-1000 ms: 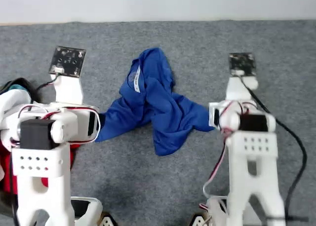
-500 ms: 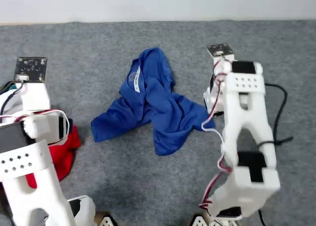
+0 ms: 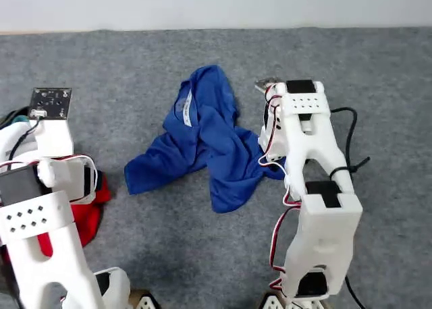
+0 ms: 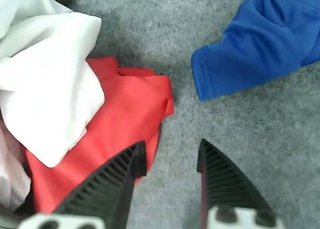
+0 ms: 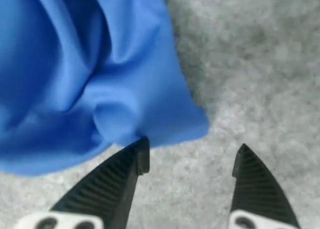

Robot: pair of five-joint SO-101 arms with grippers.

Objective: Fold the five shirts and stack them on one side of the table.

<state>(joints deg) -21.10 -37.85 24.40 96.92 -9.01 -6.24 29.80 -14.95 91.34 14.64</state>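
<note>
Left edge of the high view: white shirt [image 4: 45,89] heaped on red shirt [image 4: 115,134], both unfolded, likely awaiting their turn.
Left gripper [image 4: 171,149]: fingers spread, empty, above the red shirt's edge on the grey table [image 3: 135,59].
Centre: blue shirt [image 3: 209,144], crumpled, judged to need flattening.
Right of centre: right gripper [image 5: 194,146], fingers spread over the blue shirt's right-hand corner, probably placed to pinch it.

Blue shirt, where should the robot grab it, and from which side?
Probably the loose corner of the blue shirt next to the right gripper. It lies flat on the grey table with a free edge, and that gripper hangs open just beside it, so coming from that side and pinching the edge looks easiest.
</note>
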